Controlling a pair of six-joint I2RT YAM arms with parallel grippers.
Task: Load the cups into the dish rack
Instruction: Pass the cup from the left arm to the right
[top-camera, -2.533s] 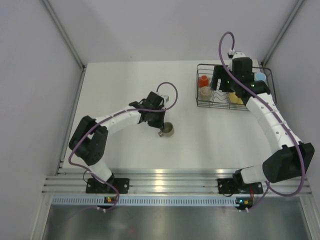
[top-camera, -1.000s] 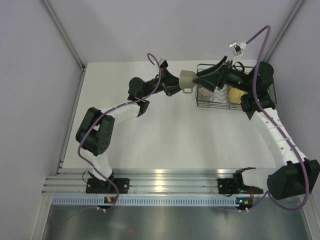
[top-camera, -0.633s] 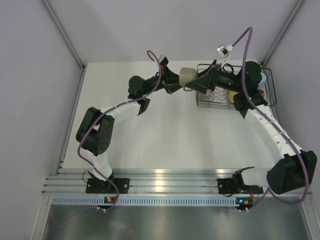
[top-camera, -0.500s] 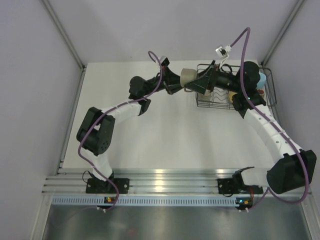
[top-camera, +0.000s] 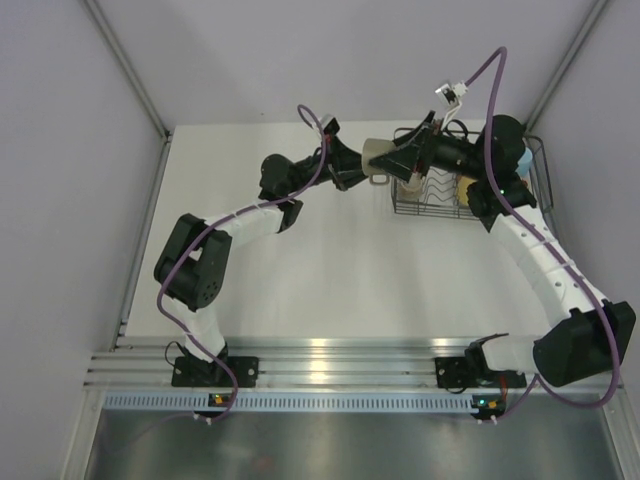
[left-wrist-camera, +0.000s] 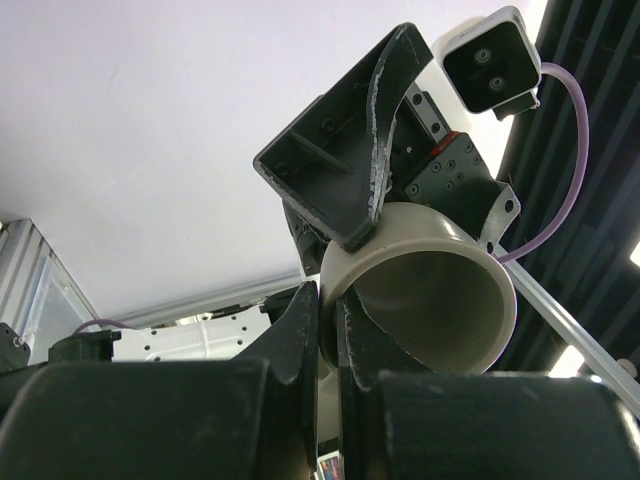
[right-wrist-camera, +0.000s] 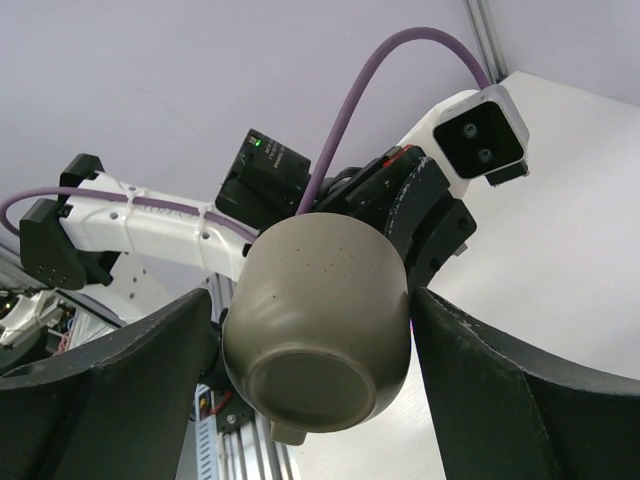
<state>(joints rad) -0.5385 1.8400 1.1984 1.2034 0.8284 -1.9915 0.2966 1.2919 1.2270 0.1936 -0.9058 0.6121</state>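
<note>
While beside rack (top-camera: 425, 195) rim, mug (top-camera: 377, 157) aloft.

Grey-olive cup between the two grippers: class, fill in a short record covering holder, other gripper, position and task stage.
Object: grey-olive cup, held in the air
Holder: left gripper, shut on its rim
Other gripper: right gripper, open, fingers either side of the cup
Position: beside the left end of the dish rack
Stage: not yet in the rack

I can read no word, number or brand mark in any view. The grey-olive cup (right-wrist-camera: 315, 320) at my twelve o'clock carries no print.
</note>
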